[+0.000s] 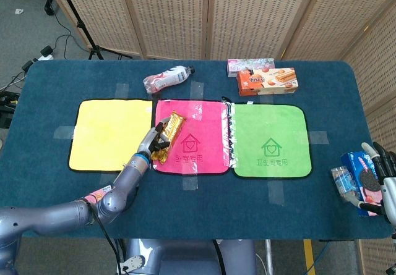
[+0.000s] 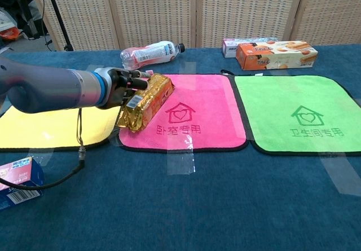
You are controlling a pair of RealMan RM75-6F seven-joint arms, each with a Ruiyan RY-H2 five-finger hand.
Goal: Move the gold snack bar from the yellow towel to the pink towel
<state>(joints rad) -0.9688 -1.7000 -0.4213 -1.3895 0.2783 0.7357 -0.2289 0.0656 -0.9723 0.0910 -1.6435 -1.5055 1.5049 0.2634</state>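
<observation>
Left hand (image 2: 121, 86) grips gold snack bar (image 2: 145, 101) over pink towel (image 2: 194, 101), seemingly touching it

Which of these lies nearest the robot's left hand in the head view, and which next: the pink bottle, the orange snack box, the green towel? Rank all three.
From the left hand:
1. Pink bottle, lying on its side beyond the hand, behind the towels.
2. Green towel, to the right, past the pink towel.
3. Orange snack box, at the far right, behind the green towel.
</observation>
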